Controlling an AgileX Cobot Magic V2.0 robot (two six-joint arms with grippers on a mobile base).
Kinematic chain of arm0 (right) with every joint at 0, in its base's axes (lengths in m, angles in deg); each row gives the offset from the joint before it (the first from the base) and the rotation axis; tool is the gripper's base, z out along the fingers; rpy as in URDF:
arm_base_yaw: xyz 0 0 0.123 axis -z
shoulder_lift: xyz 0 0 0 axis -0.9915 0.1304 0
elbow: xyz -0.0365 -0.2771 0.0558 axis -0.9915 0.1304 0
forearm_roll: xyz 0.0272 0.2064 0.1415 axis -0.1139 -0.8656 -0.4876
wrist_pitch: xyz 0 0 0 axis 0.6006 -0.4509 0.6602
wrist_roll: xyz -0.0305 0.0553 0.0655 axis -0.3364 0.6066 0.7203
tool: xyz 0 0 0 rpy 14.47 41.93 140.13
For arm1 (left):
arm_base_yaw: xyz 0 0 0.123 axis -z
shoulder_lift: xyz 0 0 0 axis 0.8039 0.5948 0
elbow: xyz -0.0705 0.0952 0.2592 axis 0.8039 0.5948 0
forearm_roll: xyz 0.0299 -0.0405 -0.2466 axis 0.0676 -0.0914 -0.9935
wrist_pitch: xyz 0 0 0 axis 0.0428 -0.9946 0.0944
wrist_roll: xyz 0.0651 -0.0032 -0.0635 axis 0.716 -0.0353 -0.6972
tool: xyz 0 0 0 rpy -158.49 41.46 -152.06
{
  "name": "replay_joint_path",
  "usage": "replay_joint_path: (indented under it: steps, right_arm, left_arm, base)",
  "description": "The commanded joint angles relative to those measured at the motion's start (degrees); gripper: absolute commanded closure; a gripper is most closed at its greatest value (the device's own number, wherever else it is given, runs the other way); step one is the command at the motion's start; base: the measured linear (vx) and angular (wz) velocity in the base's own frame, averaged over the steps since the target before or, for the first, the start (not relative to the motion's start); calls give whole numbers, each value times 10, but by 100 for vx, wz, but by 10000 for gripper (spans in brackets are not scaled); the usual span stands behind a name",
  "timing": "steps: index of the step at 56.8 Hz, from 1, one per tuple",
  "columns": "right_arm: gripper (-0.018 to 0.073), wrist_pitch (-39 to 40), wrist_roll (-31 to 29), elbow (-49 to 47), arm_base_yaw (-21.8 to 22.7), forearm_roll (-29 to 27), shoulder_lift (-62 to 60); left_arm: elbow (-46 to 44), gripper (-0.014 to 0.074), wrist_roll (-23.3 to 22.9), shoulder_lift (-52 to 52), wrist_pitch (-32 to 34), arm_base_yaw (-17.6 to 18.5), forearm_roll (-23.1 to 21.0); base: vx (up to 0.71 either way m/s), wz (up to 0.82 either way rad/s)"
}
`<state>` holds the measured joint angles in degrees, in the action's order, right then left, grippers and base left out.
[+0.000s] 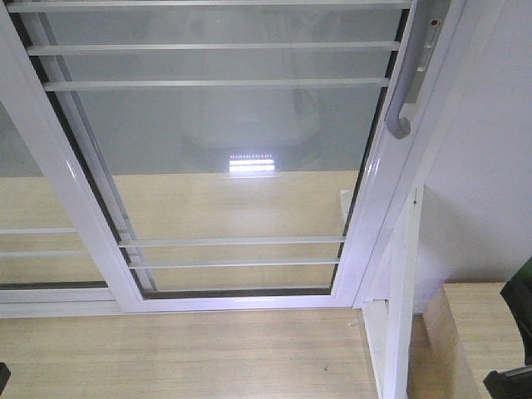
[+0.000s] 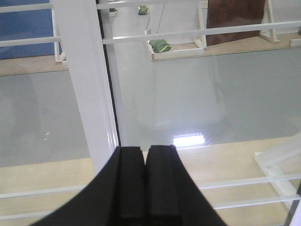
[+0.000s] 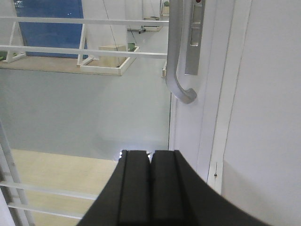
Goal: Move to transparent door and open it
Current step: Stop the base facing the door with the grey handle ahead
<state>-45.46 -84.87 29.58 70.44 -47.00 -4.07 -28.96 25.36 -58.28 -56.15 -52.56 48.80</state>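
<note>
The transparent door (image 1: pixel 224 150) fills the front view: clear glass in a white frame crossed by thin white bars. Its curved grey handle (image 1: pixel 407 79) hangs on the right stile. In the right wrist view the same handle (image 3: pixel 176 56) stands above and slightly right of my right gripper (image 3: pixel 150 155), which is shut on nothing and apart from it. My left gripper (image 2: pixel 145 149) is also shut and empty, low in front of the glass (image 2: pixel 197 89) beside a white frame post (image 2: pixel 87 80).
A handle-less glass panel (image 1: pixel 33 224) overlaps the door on the left. A white wall (image 1: pixel 490 166) and a white jamb post (image 1: pixel 401 316) stand to the right, with a wooden ledge (image 1: pixel 470 332) below. Light wood floor (image 1: pixel 183 357) lies in front.
</note>
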Motion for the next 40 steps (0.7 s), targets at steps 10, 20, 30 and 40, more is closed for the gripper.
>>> replay_joint_path:
  steps: [10, 20, 30, 40]
  right_arm:
    - [564, 52, -2, 0, 2, 3, 8]
    - [564, 52, -2, 0, 2, 3, 8]
    - [564, 72, -3, 0, 2, 4, 8]
    - [564, 137, -3, 0, 2, 4, 8]
  left_arm:
    - [4, 594, -2, -2, 43, 3, -2]
    - [4, 594, 13, -2, 80, 3, 47]
    - [4, 594, 13, -2, 138, 3, 44]
    - [4, 594, 3, -2, 234, 3, 38]
  base:
    - [0, 0]
    - [0, 0]
    - [0, 0]
    - [0, 0]
